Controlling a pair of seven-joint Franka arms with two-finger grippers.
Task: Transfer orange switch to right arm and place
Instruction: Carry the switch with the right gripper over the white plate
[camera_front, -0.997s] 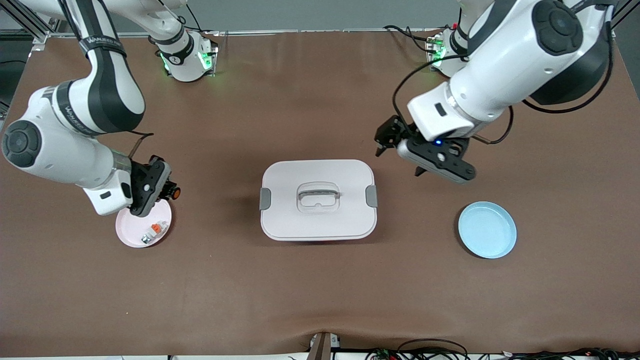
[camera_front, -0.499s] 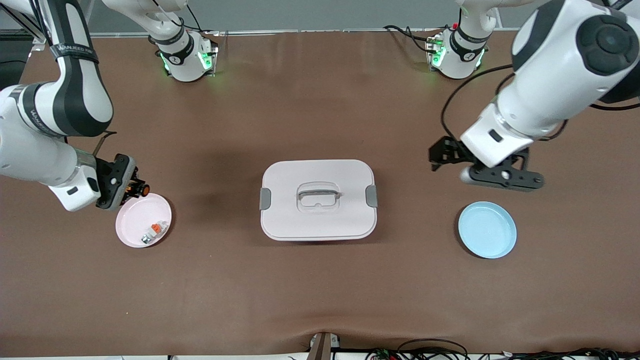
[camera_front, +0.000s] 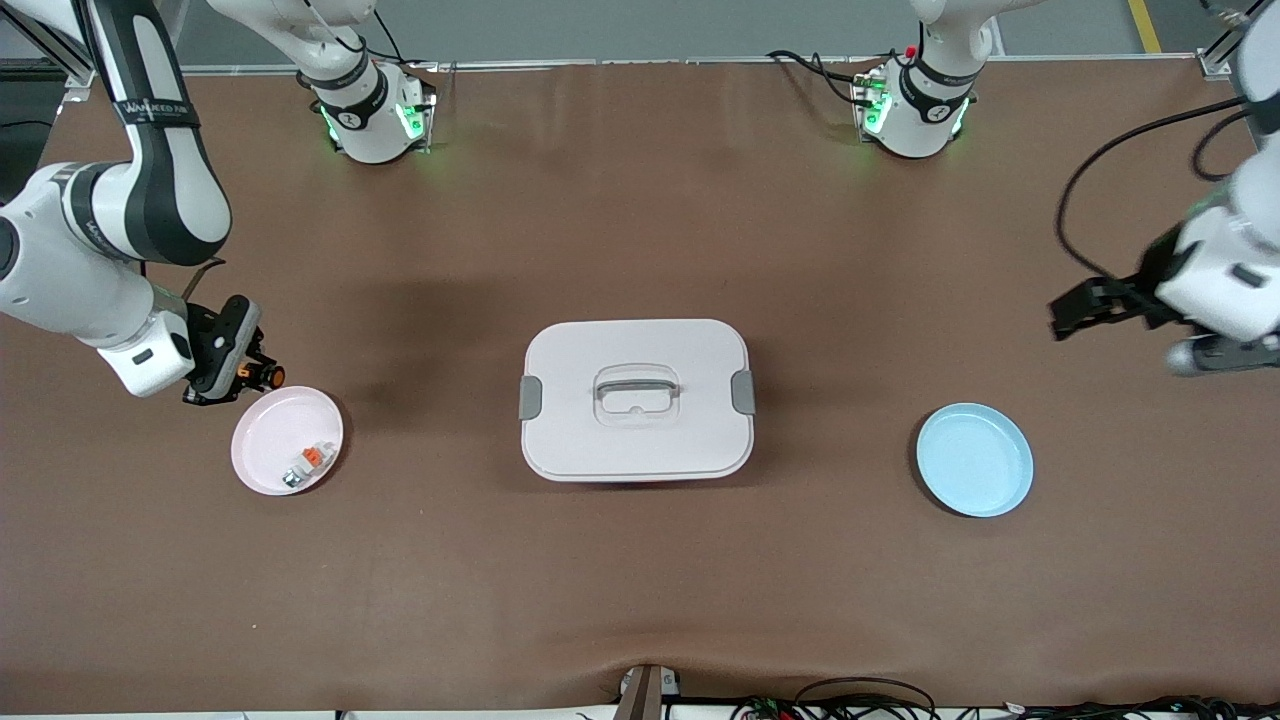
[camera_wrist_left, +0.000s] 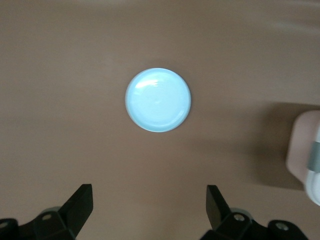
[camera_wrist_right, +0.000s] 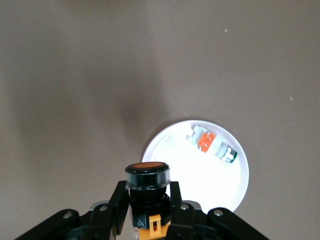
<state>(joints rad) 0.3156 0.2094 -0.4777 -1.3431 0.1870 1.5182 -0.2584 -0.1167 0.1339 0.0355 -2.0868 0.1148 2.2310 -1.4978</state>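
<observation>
My right gripper (camera_front: 250, 372) is shut on the orange switch (camera_front: 270, 376), a black cylinder with a round orange face. It holds the switch over the table just off the rim of the pink plate (camera_front: 270, 425). In the right wrist view the switch (camera_wrist_right: 146, 172) stands between the fingers (camera_wrist_right: 119, 197), with the plate (camera_wrist_right: 200, 187) just past it. My left gripper (camera_front: 1075, 312) is open and empty, over bare table at the left arm's end. In the left wrist view it (camera_wrist_left: 148, 202) looks down on the blue plate (camera_wrist_left: 158, 100).
A whitish-grey small part with an orange tab (camera_front: 308, 462) lies in the pink plate, also in the right wrist view (camera_wrist_right: 210, 145). A white lidded box with a handle (camera_front: 636, 400) stands mid-table. The empty blue plate (camera_front: 975, 459) lies toward the left arm's end.
The left arm has swung away from the box toward its own end of the table. My right gripper moved with the switch from over the pink plate to just off its rim.
</observation>
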